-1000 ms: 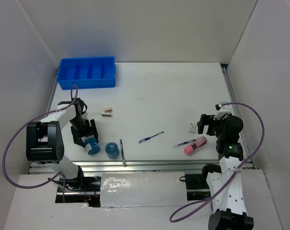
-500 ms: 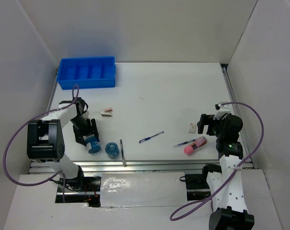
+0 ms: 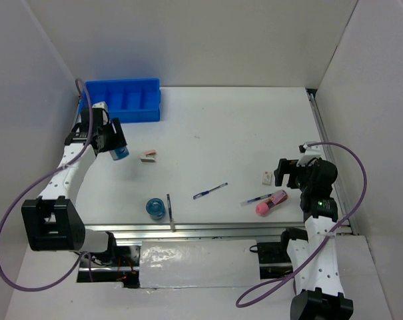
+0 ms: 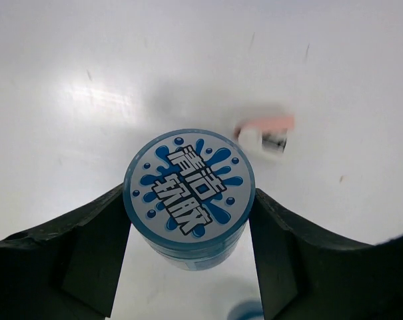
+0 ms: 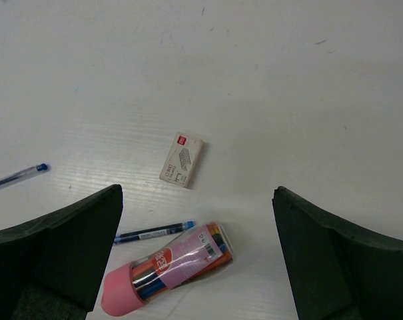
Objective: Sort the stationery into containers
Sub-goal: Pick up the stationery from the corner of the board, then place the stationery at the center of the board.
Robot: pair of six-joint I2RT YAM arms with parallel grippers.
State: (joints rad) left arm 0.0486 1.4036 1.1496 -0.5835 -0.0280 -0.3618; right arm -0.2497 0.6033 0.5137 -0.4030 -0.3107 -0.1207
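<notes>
The blue tub of cleaning gel [image 4: 189, 193] is clamped in the left tool [image 4: 188, 203], one jaw on each side of its round wall. It's held off the tabletop [image 3: 241, 127], just in front of the blue tray [image 3: 121, 117], level with the tray's middle.

Step in hand looks like carry-and-drop. You want the tub over the tray's near wall with room under it, then centred over one compartment before you let go. Don't release over a divider or it may tip and sit across two cells. Go low before parting the jaws, since a round thing will likely roll or bounce out if dropped high.

Tub orientation: the printed round face looks straight back at the wrist camera, so its axis runs along the tool's reach, far end toward the tabletop. It's a short stubby cylinder, and the grip is across its width. Lowered like that, it should land on its flat end.

A pink-and-white stapler [image 4: 264, 133] lies in front of the tray, toward its right end. The other round blue thing [image 3: 155, 208] is well in front of the tray.

The right tool [image 5: 198, 250] has its jaws wide apart and holds nothing. It hangs far right of the tray, over the pink tube [image 5: 168, 267].
</notes>
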